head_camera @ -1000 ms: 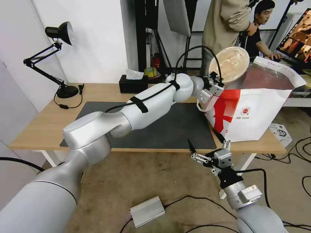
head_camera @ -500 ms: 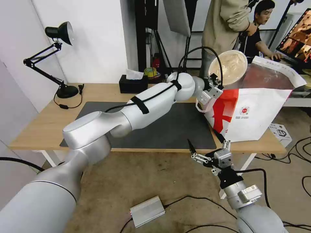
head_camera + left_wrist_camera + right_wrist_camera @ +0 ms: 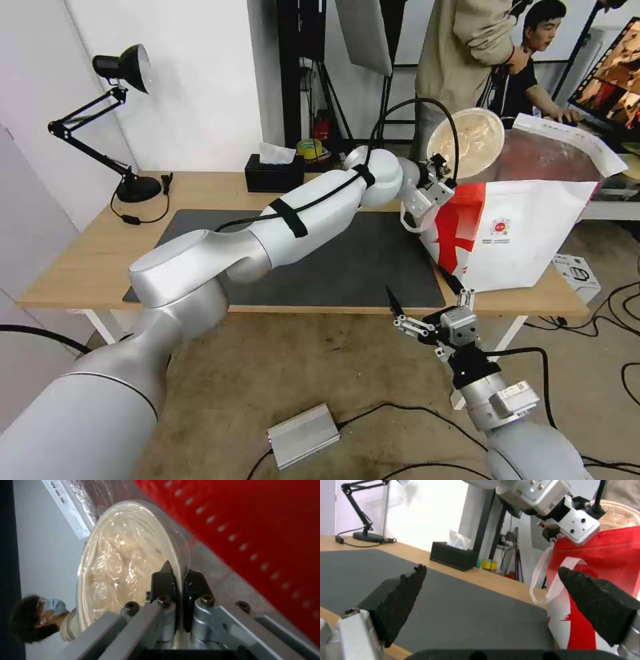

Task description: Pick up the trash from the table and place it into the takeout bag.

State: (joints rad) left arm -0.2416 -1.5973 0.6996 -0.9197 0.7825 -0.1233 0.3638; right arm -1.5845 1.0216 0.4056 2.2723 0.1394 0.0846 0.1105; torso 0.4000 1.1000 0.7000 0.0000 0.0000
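Note:
My left gripper [image 3: 445, 175] is shut on the rim of a beige pulp bowl [image 3: 467, 141] with a clear lid. It holds the bowl on edge just above the near lip of the takeout bag [image 3: 527, 233], which stands open on the right end of the table [image 3: 200, 190]. In the left wrist view the black fingers [image 3: 163, 580] pinch the bowl [image 3: 126, 560] beside the bag's red panel [image 3: 260, 530]. My right gripper [image 3: 423, 295] is held open above the table's front edge, holding nothing. The right wrist view shows its pads [image 3: 406, 600] wide apart, facing the bag [image 3: 603, 562].
A dark grey mat [image 3: 333, 267] covers the table's middle. A black tissue box [image 3: 273, 175] and a desk lamp [image 3: 120, 120] stand at the back. Cables and a silver box [image 3: 303, 433] lie on the floor. People stand behind the table.
The left gripper has lowered the bowl a little and drawn it leftward toward the bag's near lip. The bag's top has shifted slightly left. The right arm has not moved.

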